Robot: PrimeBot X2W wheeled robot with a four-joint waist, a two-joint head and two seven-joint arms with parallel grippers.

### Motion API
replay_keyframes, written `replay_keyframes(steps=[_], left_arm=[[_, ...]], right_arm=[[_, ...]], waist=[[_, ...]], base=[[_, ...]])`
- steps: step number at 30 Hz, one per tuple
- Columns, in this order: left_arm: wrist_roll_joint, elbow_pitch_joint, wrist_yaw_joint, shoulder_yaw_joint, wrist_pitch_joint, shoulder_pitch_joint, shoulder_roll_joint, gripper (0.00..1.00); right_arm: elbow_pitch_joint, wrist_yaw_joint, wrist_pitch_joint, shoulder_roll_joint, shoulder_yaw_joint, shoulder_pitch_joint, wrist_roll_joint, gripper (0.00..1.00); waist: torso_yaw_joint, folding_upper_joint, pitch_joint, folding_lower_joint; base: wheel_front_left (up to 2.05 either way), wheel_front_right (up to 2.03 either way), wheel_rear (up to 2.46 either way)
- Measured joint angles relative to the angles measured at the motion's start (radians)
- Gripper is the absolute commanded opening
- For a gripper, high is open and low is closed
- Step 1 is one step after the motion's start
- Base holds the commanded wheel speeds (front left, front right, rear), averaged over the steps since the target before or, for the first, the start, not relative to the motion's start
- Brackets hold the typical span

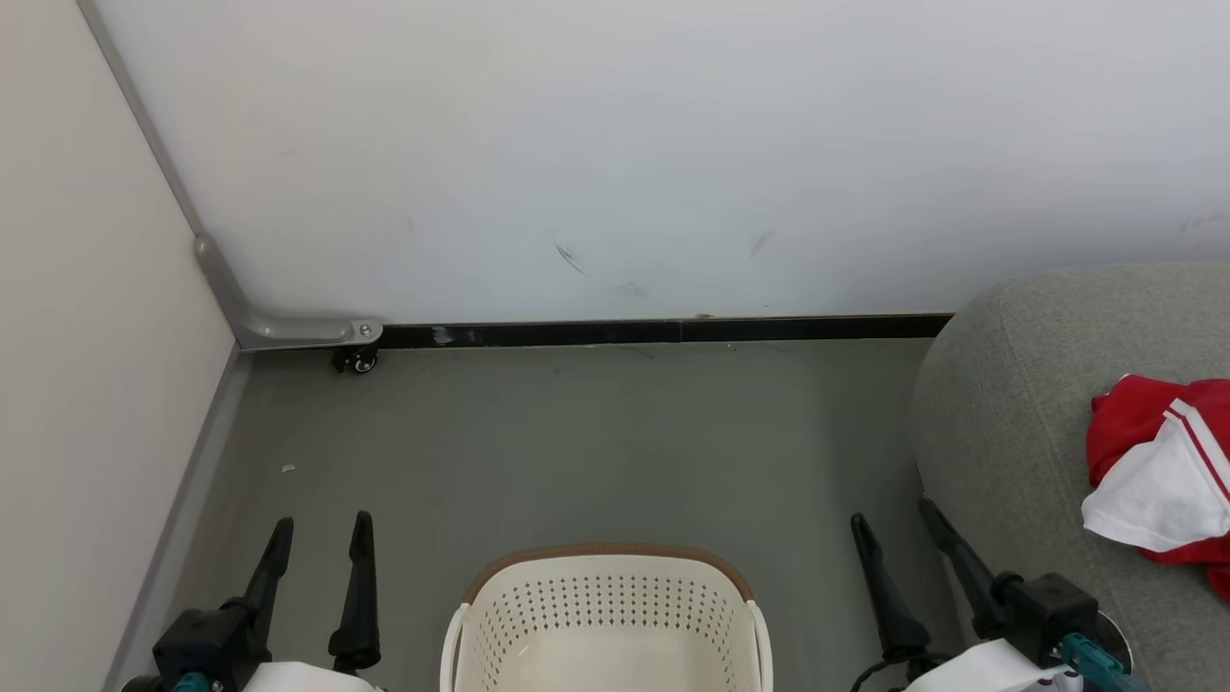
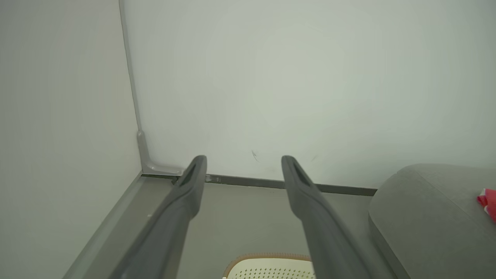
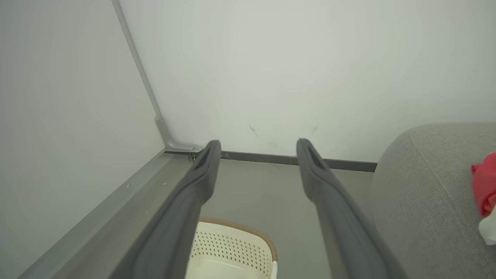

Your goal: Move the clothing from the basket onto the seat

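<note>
You are holding the left gripper (image 1: 323,524) at about seven o'clock in the head view and the right gripper (image 1: 894,514) at about five o'clock. Both are standing with their fingers spread apart and carrying nothing, tips aiming toward the wall (image 1: 615,144) at twelve. They are flanking the basket (image 1: 610,556), which is sitting on the floor (image 1: 577,432) at six o'clock between them, probably so either arm can reach in without crossing the other. What is showing of the basket's inside is looking bare and pale, though its near part is running off the bottom edge, so you are not seeing all of it. The clothing (image 1: 1153,452), red with a white panel, is lying bunched on top of the seat (image 1: 1009,404) at three to four o'clock, well apart from the basket and resting away from the rounded edge, where it is unlikely to slide off. Judging by this, the move is looking finished or nearly so; you are likely checking the basket for leftovers.
</note>
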Motion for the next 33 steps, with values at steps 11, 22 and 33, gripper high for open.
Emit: replay_keyframes(steps=[11,22,33], left_arm=[[0.021,0.032,0.000,0.003,0.000,0.000,0.005,1.00],[0.032,0.051,0.000,0.002,0.000,-0.002,0.002,1.00],[0.040,0.062,-0.012,0.002,0.000,-0.004,-0.004,1.00]], right_arm=[[-0.036,0.000,0.012,0.002,0.021,0.022,0.022,1.00],[-0.062,0.000,0.024,0.002,0.015,0.045,0.030,1.00],[-0.085,0.000,0.034,0.002,0.016,0.051,0.032,1.00]], waist=[[0.001,0.0001,0.003,0.0000],[0.001,0.0000,0.004,0.0000],[0.000,0.0000,0.001,0.0000]], base=[[0.00,0.00,0.00],[0.00,0.00,0.00],[0.00,0.00,0.00]])
